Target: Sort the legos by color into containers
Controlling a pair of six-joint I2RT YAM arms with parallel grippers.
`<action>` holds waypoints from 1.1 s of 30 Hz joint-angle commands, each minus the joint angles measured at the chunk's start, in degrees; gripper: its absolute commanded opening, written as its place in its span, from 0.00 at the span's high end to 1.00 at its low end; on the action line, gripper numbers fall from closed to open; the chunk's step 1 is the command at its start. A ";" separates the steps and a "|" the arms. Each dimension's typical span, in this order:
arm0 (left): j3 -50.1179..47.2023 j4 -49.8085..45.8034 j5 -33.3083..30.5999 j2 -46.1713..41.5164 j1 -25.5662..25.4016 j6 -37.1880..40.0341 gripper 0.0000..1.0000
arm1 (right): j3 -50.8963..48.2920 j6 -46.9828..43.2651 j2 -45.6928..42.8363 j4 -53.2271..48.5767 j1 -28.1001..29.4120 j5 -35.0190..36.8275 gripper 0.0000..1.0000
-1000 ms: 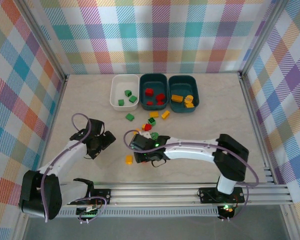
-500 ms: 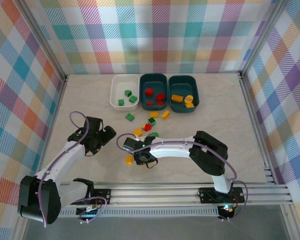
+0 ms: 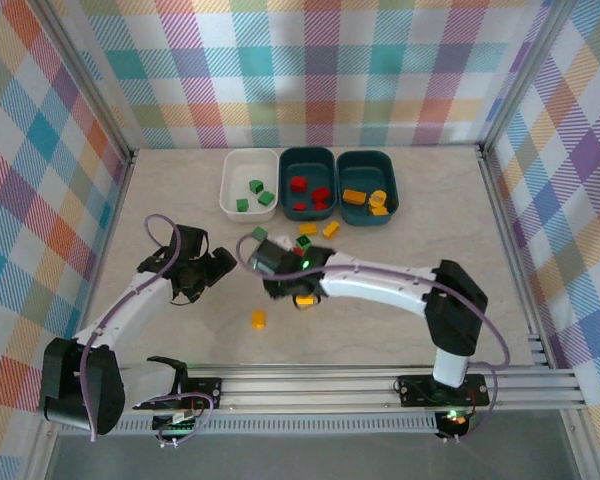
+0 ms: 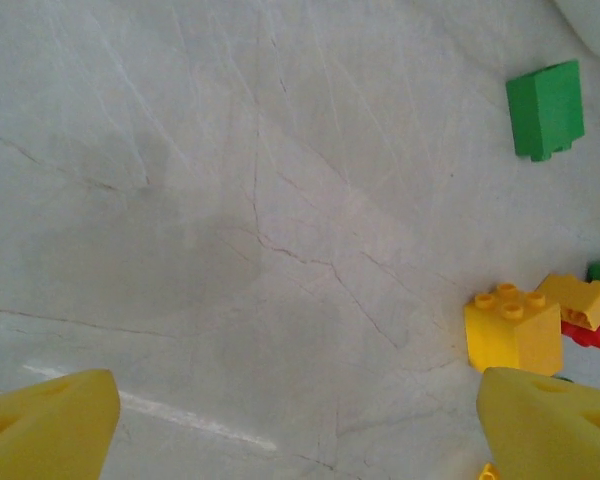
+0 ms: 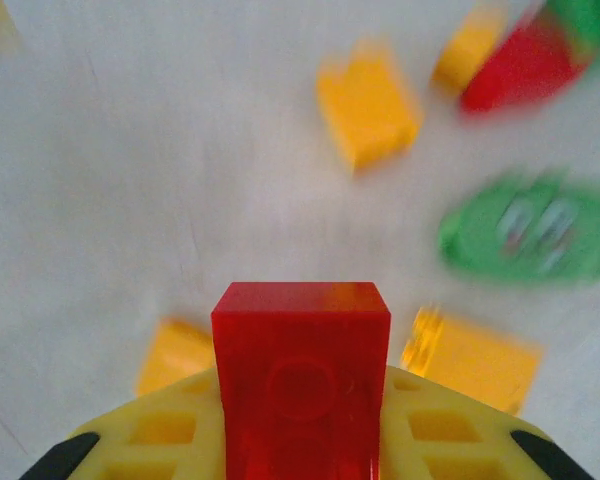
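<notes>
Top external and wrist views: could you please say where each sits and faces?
Top external: overhead behind the bases, facing down at the table; both arms.
Left wrist: on that arm, facing down; open left pincer.
Right wrist: likewise; right pincer gripping a red lego.
Shared: top and left wrist show one green lego.

a pale marbled tabletop [image 3: 170, 200] sits boxed in by pastel plaid walls [image 3: 310, 70] and aluminium framing [image 3: 330, 379].

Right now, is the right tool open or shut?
Shut on a red lego: in the right wrist view the brick sits clamped between the yellow fingers of the right tool.
</notes>
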 commanded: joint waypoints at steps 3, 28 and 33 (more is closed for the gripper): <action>0.69 0.98 3.29 1.03 -2.40 -1.38 0.10 | 8.65 -12.77 4.33 2.71 -14.27 -0.08 0.76; 1.78 -3.20 1.77 -3.00 -10.49 0.01 0.00 | 34.77 -17.58 21.94 -2.66 -27.80 -7.80 0.37; 3.55 -4.41 -2.23 -3.10 -10.33 1.45 0.00 | 10.38 -13.48 5.53 6.98 -22.85 -4.95 0.31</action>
